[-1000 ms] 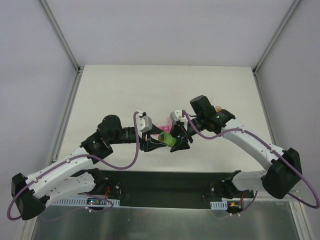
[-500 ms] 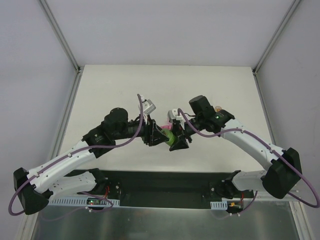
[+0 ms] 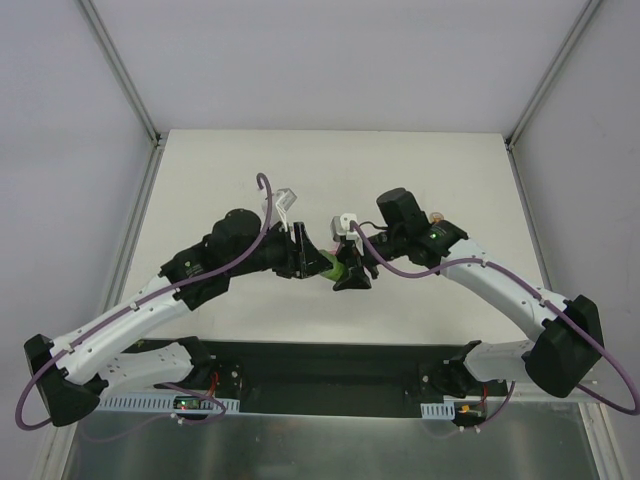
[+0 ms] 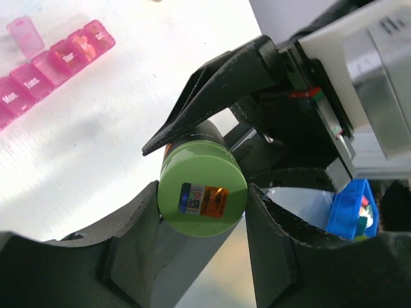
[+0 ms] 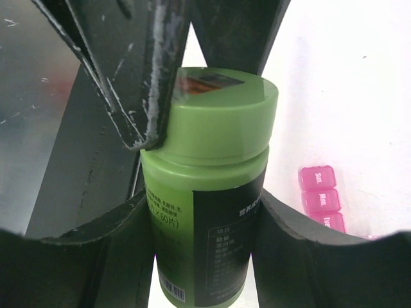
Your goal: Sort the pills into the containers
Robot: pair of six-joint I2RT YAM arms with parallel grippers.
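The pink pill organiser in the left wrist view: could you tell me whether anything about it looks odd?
One lid on the pink organiser stands flipped up while the Mon. lid and Tues. lid lie shut; no pills lie spilled beside it.

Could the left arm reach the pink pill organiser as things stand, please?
Probably not: the left gripper is clamped on the green bottle, with the right gripper holding it too. Otherwise the pill organiser lies unobstructed nearby.

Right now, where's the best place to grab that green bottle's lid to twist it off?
Grip the lid around its round side wall, coming straight at its flat top, fingers on opposite sides. The left gripper sits just so, while the right gripper clamps the bottle below it.
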